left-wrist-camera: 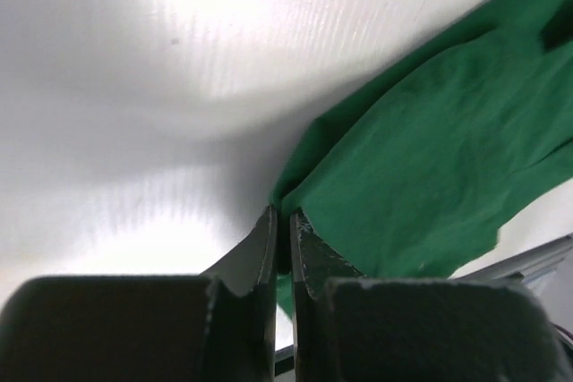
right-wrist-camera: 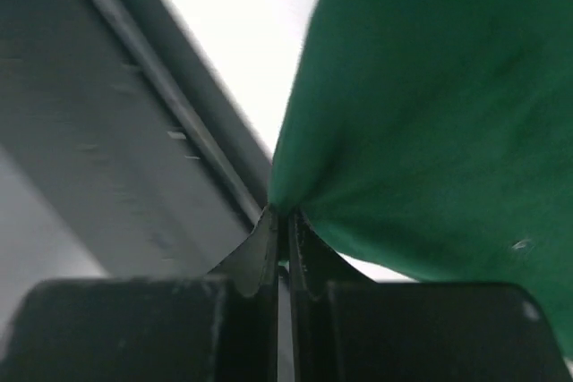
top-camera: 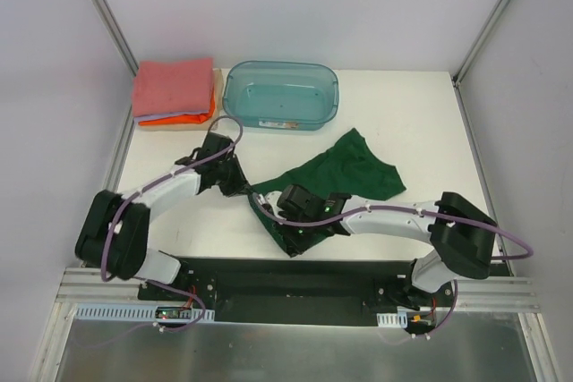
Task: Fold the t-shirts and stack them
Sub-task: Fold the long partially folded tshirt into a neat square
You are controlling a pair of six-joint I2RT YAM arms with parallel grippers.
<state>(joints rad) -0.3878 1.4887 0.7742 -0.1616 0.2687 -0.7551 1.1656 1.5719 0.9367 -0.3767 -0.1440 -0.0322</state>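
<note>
A dark green t-shirt (top-camera: 345,167) lies crumpled across the middle of the white table, reaching toward the near edge. My left gripper (top-camera: 243,187) is shut on the shirt's left edge; in the left wrist view the green cloth (left-wrist-camera: 430,176) is pinched between the tips of that gripper (left-wrist-camera: 283,221). My right gripper (top-camera: 297,232) is shut on the shirt's near corner, and the right wrist view shows the cloth (right-wrist-camera: 430,114) bunched into the closed tips of this gripper (right-wrist-camera: 285,219). Folded t-shirts (top-camera: 173,89), salmon-pink on top with lavender and orange below, are stacked at the far left.
A translucent teal bin (top-camera: 280,96) stands at the back centre beside the stack. A black rail (top-camera: 286,279) runs along the table's near edge, just below the right gripper. Grey walls close in both sides.
</note>
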